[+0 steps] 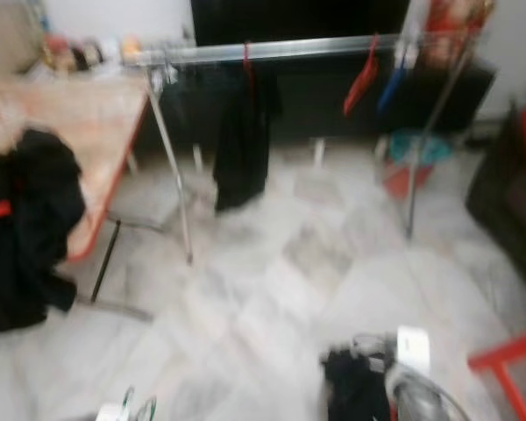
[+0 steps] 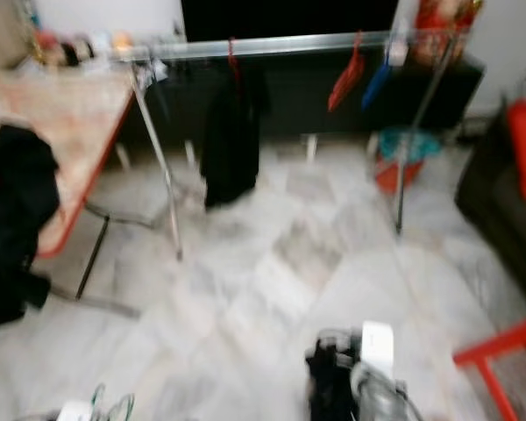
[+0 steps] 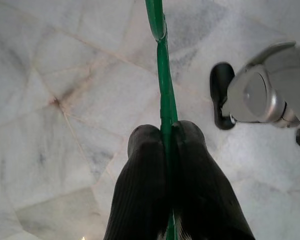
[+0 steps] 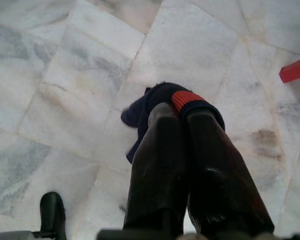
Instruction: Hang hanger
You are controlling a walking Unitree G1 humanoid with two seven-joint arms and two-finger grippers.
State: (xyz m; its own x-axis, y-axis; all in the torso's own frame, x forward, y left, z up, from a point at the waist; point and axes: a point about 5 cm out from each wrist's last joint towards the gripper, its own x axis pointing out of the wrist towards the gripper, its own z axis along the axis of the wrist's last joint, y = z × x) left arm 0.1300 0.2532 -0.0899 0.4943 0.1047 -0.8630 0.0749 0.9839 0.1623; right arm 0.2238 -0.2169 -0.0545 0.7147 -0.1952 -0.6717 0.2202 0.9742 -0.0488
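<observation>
The left end effector (image 3: 166, 137) is clamped on a green hanger (image 3: 162, 85), held low above the marble floor (image 1: 272, 289). The right end effector (image 4: 182, 117) is pressed together on a dark garment with a red band (image 4: 162, 100). Ahead stands a clothes rail (image 1: 280, 50) bearing a black garment (image 1: 243, 145), a red hanger (image 1: 361, 83) and a blue one (image 1: 391, 88). Black clothing (image 1: 26, 228) drapes over the counter's (image 1: 79, 123) near left edge

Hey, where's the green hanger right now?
The green hanger is pinched in the left claw, held low over the marble floor at the robot's left.
</observation>
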